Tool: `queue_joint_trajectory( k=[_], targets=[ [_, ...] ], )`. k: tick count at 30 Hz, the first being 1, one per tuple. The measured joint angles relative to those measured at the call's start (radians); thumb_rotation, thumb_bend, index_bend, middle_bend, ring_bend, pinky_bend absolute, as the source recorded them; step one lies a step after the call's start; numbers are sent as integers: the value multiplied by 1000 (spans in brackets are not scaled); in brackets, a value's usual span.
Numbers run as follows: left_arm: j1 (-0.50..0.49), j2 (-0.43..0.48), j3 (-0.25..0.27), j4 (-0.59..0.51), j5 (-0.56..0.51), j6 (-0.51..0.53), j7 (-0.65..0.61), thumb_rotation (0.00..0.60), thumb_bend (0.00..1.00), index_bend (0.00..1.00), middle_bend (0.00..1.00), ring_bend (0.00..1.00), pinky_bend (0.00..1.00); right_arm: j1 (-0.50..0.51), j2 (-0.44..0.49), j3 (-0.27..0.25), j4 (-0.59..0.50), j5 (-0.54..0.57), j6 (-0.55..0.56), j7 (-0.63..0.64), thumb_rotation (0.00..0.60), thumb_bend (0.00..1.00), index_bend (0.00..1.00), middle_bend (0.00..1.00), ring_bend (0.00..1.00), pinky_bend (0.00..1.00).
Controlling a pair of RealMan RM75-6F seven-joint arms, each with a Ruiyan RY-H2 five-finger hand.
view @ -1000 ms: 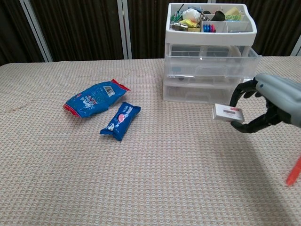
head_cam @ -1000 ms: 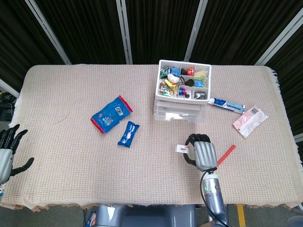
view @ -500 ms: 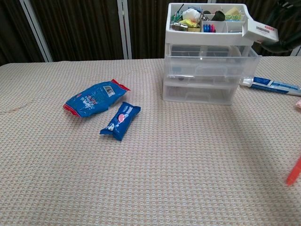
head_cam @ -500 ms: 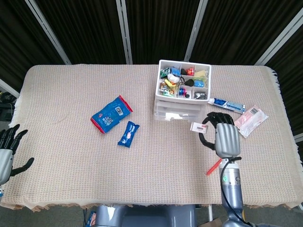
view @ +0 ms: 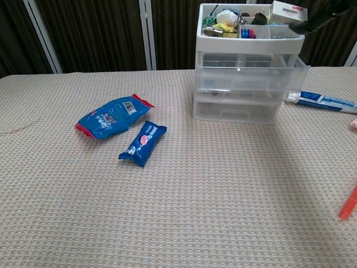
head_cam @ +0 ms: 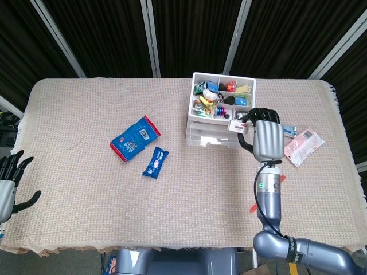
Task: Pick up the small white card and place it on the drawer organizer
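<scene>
Now the drawer organizer [head_cam: 221, 114], the largest thing on the table [head_cam: 86, 200], stands at the far side with its top tray full of small items, and the right hand [head_cam: 265, 139] is raised beside its right front corner. This hand pinches the small white card [head_cam: 238, 125] between thumb and fingertips; the other fingers are curled, only a little apart. In the chest view the card [view: 288, 11] is above the right end of the top tray, tilted, and I cannot tell if it touches the rim yet. To do this step well, I think the hand should bring the card further over the tray, make it level, and part the fingers only when it rests there, or it may slide off the edge. The left hand [head_cam: 8, 183] is at the table's left edge with fingers spread, holding nothing.
</scene>
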Motion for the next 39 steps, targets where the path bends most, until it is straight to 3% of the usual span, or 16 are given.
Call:
queue_joint_trajectory(
  k=[5,13,26,32,35,39],
  targets=[
    [0,1,0,-1,-2,-1,0,600,286,124,0,0,0,33,-22,7,52,43,-2,-17,600,247,518,288,189,171],
    [1,0,-1,-2,-3,0,2,600,286,124,0,0,0,39,-26,-26,68,50,4,-7,600,186,368,280,183,169],
    [1,0,-2,-3,-6,1,4,600,287,124,0,0,0,14,0,-86,58,-7,25,41,600,167,327,276,178,169],
    [0,-1,-5,-2,-10,-1,7,600,287,124,0,0,0,-24,22,-176,65,-192,62,123,600,167,323,272,153,160],
    [1,-2,-4,-1,-8,3,9,600,286,125,0,0,0,-48,35,-251,99,-335,93,160,600,167,267,195,30,49],
    [2,-5,-5,0,-6,7,10,600,285,125,0,0,0,-84,53,-378,222,-555,138,184,600,167,156,65,0,0]
  ],
)
